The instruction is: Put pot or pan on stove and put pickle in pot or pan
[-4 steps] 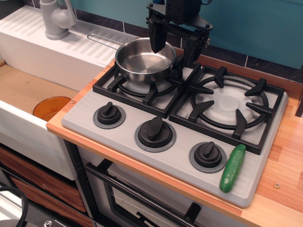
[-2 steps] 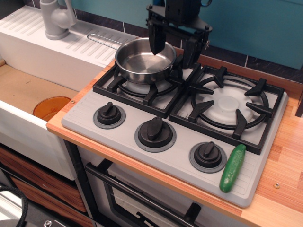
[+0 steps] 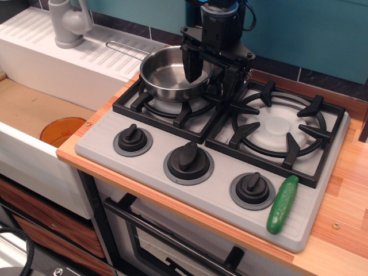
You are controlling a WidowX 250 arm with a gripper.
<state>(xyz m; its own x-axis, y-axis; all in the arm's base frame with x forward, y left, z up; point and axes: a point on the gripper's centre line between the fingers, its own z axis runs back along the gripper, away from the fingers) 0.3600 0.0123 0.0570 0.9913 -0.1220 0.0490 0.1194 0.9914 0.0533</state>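
The steel pan [image 3: 164,75] sits on the left grate of the grey stove [image 3: 102,141], its wire handle [image 3: 123,48] pointing back left over the drainboard. My gripper [image 3: 210,76] is low at the pan's right rim and open. One finger [image 3: 192,64] hangs inside the pan and the other stands outside it, with the rim between them. The green pickle [image 3: 283,204] lies on the stove's front right corner, beside the right knob [image 3: 252,189], far from the gripper.
An orange bowl [image 3: 62,130] lies in the sink at the left. A grey faucet [image 3: 68,23] stands on the white drainboard [image 3: 69,57] at the back left. The right burner grate [image 3: 279,127] holds nothing. Wooden counter [image 3: 348,218] runs along the right.
The gripper has come down from above the pan. Its fingers now straddle the pan's right rim. Pan and pickle have not moved.
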